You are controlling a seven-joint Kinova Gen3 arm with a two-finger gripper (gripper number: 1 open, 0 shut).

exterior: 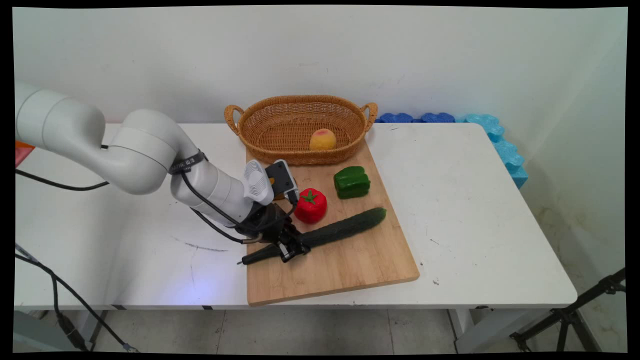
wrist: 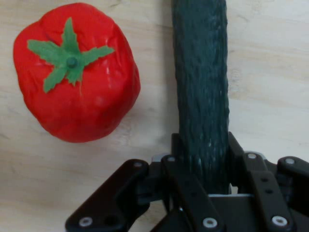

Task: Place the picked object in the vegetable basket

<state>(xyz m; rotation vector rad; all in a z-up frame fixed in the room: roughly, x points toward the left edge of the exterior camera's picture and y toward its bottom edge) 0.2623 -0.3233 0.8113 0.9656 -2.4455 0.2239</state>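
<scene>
Cucumber (exterior: pixel 345 228) lies on the cutting board (exterior: pixel 350 265), clamped by the end effector (exterior: pixel 292 250); both views show its fingers (wrist: pixel 236 154) hugging it beside the tomato (wrist: pixel 77 72).

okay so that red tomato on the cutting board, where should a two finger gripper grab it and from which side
Probably from straight above, fingers closing across the tomato's round body below the green stem, which points up. Put the fingers on the left and right flanks: the cucumber, now between the gripper's fingers, lies close on one side, the green pepper on another.
</scene>
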